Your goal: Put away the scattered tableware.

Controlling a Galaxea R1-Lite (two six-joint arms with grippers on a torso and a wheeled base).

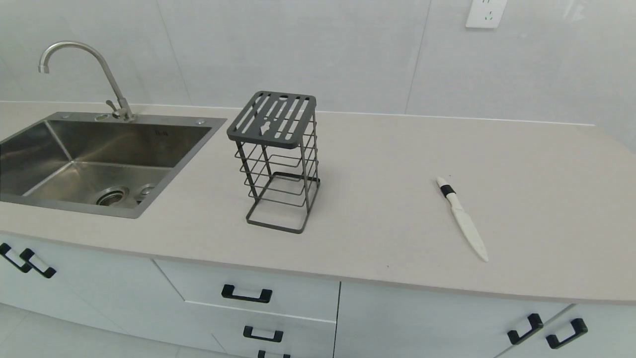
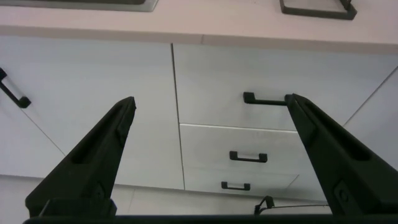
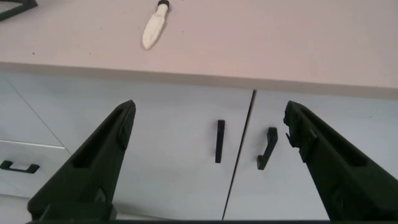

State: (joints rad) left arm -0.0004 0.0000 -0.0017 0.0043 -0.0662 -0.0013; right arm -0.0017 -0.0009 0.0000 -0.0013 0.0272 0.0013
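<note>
The left gripper (image 2: 210, 102) and right gripper (image 3: 208, 107) hang released before the cabinets. The white knife (image 1: 462, 219) lies flat on the bench (image 1: 387, 164), well right of the slotted knife rack (image 1: 278, 159). I'd pinch its handle crosswise with the right gripper.

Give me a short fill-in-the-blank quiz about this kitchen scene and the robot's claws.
1. The knife lies flat on the ____.
2. The rack stands between the knife and the ____.
3. The left claw and right claw are both ____.
Missing words: counter; sink; open.
</note>
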